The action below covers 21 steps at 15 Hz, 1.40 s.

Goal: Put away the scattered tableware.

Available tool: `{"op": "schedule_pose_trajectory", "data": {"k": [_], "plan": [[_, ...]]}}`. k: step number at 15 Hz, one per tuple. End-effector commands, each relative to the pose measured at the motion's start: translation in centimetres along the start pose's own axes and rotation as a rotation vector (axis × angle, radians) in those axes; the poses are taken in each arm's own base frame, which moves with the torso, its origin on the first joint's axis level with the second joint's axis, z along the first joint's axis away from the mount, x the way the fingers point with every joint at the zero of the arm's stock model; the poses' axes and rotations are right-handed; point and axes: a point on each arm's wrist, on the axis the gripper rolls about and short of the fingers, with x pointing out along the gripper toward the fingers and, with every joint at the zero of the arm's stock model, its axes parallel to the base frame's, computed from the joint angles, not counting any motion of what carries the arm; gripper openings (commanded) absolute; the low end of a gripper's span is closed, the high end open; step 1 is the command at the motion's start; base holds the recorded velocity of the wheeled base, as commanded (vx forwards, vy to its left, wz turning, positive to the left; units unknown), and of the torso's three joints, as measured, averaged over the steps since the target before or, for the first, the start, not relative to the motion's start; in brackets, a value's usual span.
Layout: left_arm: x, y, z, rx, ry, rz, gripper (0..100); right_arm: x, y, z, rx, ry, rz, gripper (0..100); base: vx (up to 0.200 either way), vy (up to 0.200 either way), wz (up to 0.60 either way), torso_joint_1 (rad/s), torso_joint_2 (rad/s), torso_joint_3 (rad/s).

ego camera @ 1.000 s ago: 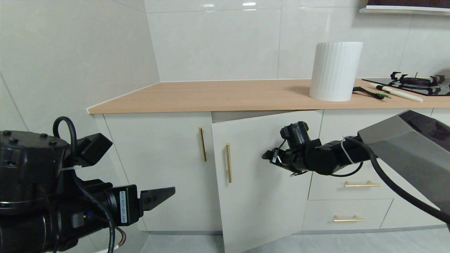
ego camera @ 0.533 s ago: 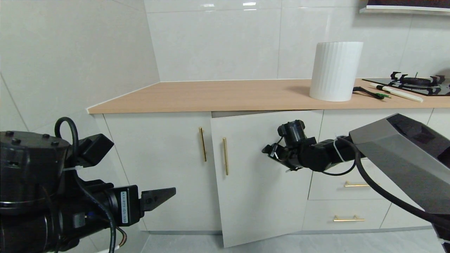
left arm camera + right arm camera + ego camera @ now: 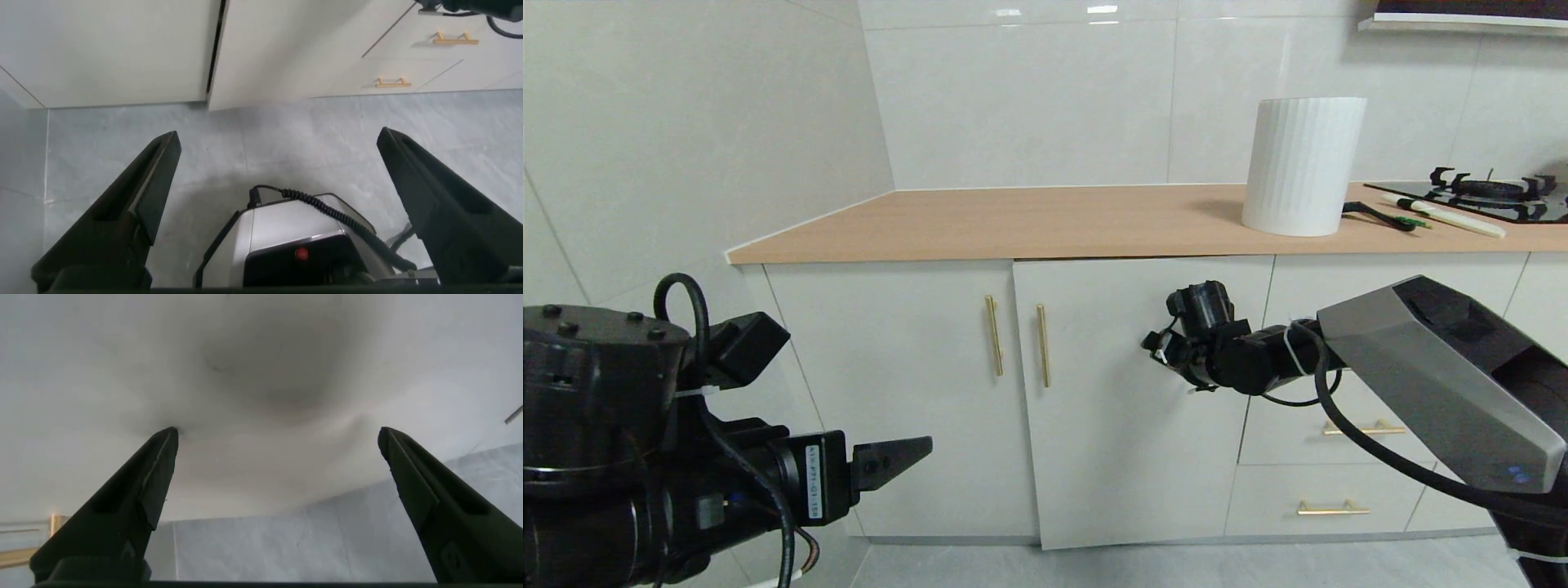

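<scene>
Nearest thing is the left gripper point(image 3: 278, 140). It's parked low and well off to the left of the white cabinet door point(image 3: 1127, 408), fingers spread wide with nothing between them, just floor underneath.

The action is at the door. A second ago it was swung out a fair way, half a second ago only a little, and now it sits almost flush with its neighbour, the slim gold handle point(image 3: 1042, 345) lined up next to the other one. The right gripper point(image 3: 278, 437) has followed it in and is right up against the door face, to the right of that handle. Its fingers are splayed apart and it isn't holding anything. Looks like a flat push, not a grab.

Past the door, the wooden countertop point(image 3: 1013, 220) runs along above it. A tall white ribbed cylinder point(image 3: 1303, 163) stands above the door's right edge. The loose utensils point(image 3: 1421, 217), dark-handled and pale, lie further right of it, next to the black gas hob point(image 3: 1494, 192).

My read is that shutting the door wraps up one stowing round. Those utensils are out in the open though, so I'd say the job isn't finished.
</scene>
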Motion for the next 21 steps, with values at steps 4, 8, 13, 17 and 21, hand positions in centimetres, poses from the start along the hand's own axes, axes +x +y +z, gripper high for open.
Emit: {"op": "schedule_pose_trajectory", "data": {"k": [4, 8, 13, 17, 21], "plan": [[0.0, 0.0, 0.0, 0.000, 0.001, 0.001, 100, 1.6, -0.5, 0.1, 0.008, -0.058, -0.052, 100, 0.000, 0.000, 0.00, 0.000, 0.00, 0.000], [0.0, 0.0, 0.0, 0.000, 0.001, 0.001, 100, 1.5, -0.6, 0.2, 0.005, -0.055, -0.057, 100, 0.000, 0.000, 0.00, 0.000, 0.00, 0.000], [-0.4, 0.1, 0.2, -0.007, -0.020, 0.004, 100, -5.1, 0.5, 2.5, -0.014, 0.015, -0.032, 100, 0.000, 0.000, 0.00, 0.000, 0.00, 0.000], [-4.4, 0.8, 1.7, -0.045, -0.193, -0.032, 100, -22.0, -0.9, 7.9, -0.070, -0.106, 0.116, 100, 0.000, 0.000, 0.00, 0.000, 0.00, 0.000], [-8.9, 1.9, 1.6, -0.042, -0.356, -0.042, 100, -35.1, -8.0, 7.6, -0.215, -0.282, 0.142, 100, 0.000, 0.000, 0.00, 0.000, 0.00, 0.000]]}}
